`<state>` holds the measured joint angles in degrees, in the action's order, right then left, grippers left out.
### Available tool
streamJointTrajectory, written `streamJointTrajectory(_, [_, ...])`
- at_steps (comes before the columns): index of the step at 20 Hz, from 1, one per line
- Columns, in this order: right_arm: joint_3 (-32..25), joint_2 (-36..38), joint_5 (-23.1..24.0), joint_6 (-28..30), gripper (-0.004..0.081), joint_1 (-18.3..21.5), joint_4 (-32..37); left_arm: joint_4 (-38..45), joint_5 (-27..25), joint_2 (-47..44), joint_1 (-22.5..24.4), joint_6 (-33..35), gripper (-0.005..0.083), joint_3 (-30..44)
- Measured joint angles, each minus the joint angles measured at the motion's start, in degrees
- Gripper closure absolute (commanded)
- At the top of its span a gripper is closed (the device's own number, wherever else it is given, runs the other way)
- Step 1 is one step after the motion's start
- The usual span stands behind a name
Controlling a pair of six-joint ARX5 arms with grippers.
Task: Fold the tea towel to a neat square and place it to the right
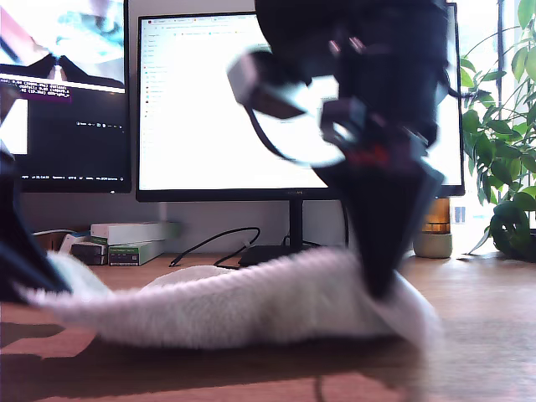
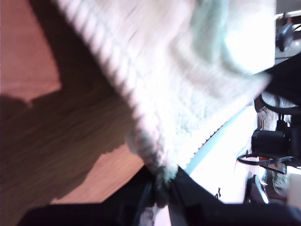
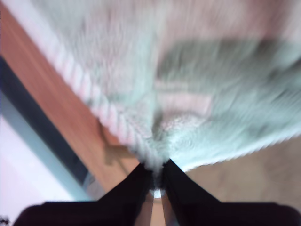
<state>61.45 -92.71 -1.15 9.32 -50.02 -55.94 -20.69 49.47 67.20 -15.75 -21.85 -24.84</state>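
Note:
The tea towel [image 1: 251, 310], fluffy and off-white, hangs stretched just above the wooden table [image 1: 477, 335], sagging in the middle. At the exterior view's left edge my first gripper [image 1: 52, 289] is shut on one corner of the towel. The first wrist view shows the towel [image 2: 178, 70] and its ribbed edge running into the pinched jaws of my first gripper [image 2: 162, 188]. Right of centre in the exterior view my second gripper [image 1: 381, 289] points down, shut on the other end. In the second wrist view my second gripper [image 3: 157, 176] pinches the towel [image 3: 211, 70] at its corded edge.
A large lit monitor [image 1: 209, 109] stands behind, with a second screen [image 1: 63, 92] at the exterior view's left. Small boxes [image 1: 134, 243] and a black cable [image 1: 209, 243] lie under them. A jar [image 1: 434, 230] and a plant [image 1: 507, 142] stand at the exterior view's right.

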Motion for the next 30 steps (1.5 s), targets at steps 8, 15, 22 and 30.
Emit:
streamJointTrajectory(8, [-2.84, 0.00, -2.97, -1.68, 0.0783, -0.72, 1.27, -10.38, -2.08, -1.84, -0.17, 5.20, 0.0797, -0.02])
streamJointTrajectory(15, [-2.86, 0.00, -5.97, -1.79, 0.0768, -1.09, 1.53, -15.82, -2.97, -1.84, -1.88, 5.46, 0.0797, -0.02])
streamJointTrajectory(22, [-2.86, 0.00, -7.32, -0.39, 0.0434, -1.07, -0.52, -16.09, -4.98, -1.84, -1.90, 4.02, 0.0407, -0.02])
streamJointTrajectory(30, [-2.86, 0.00, -9.03, 2.60, 0.0434, -1.03, -4.72, -16.37, -5.55, -1.81, -1.90, 3.98, 0.0406, -0.76])
